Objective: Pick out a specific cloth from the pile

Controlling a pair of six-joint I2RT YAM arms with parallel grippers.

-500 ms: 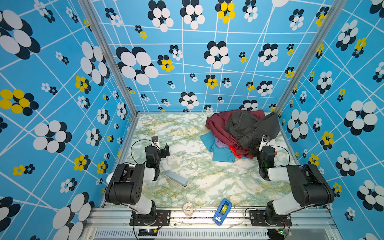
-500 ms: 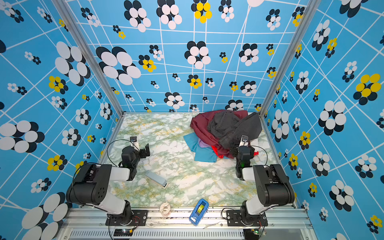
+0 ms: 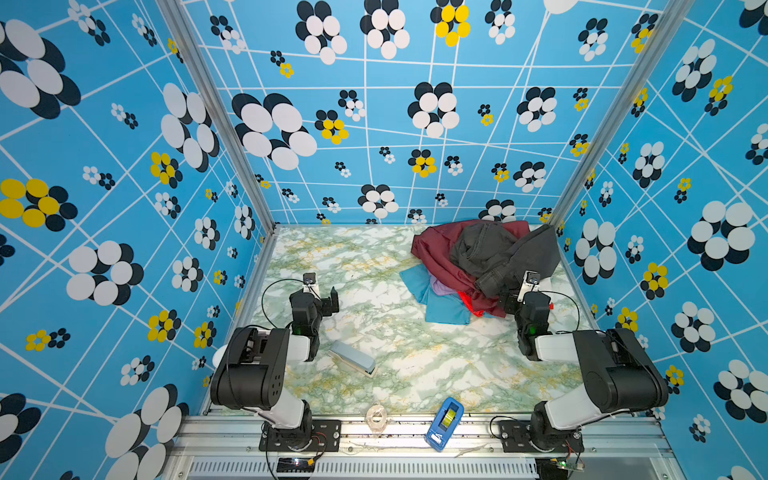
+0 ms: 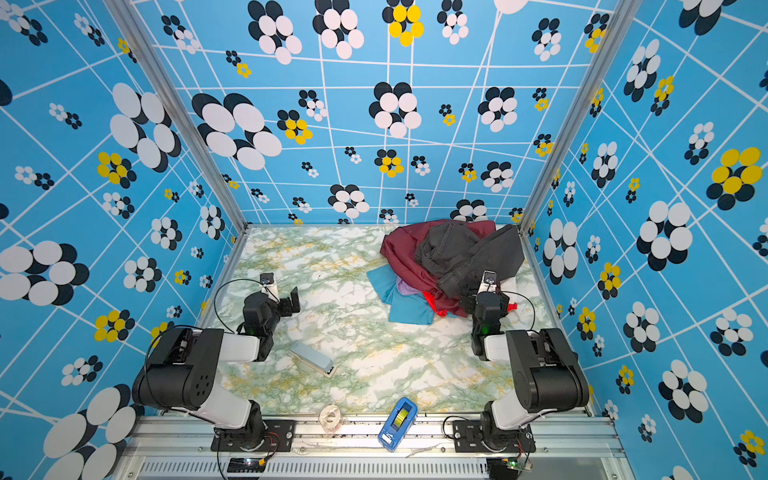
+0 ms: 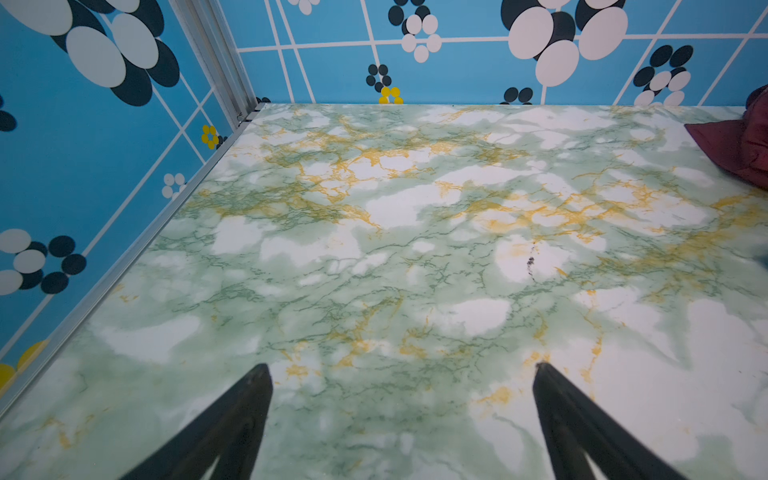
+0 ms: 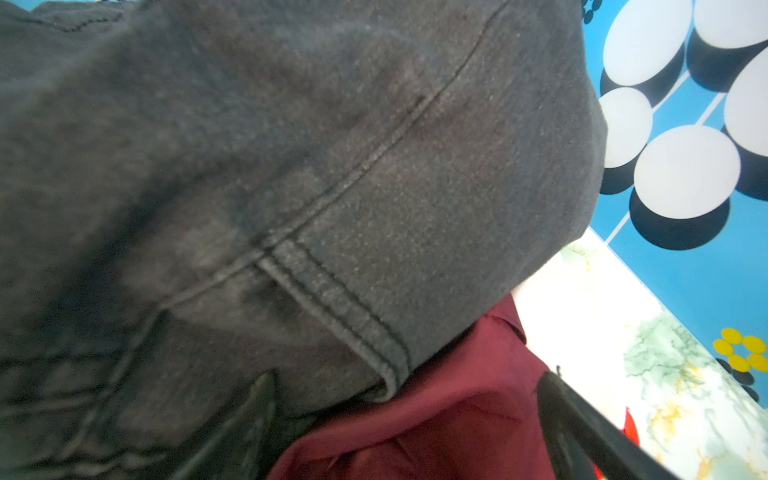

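We list each item by its place against the pile (image 3: 482, 270).
1. The cloth (image 3: 432, 253), maroon: in the pile, under the trousers (image 3: 494, 249), showing along the pile's left and far edges.
2. The blue cloth (image 3: 444, 309), lilac cloth (image 3: 442, 287) and red cloth (image 3: 468, 302): at the pile's near-left foot, partly under the maroon.
3. The right gripper (image 6: 405, 376): at the pile's near edge, jaws spread wide. We see the trousers' hem and maroon fabric between its fingers.
4. The left gripper (image 5: 401, 368): well left of the pile, over bare table (image 5: 374, 208), jaws wide apart, empty.
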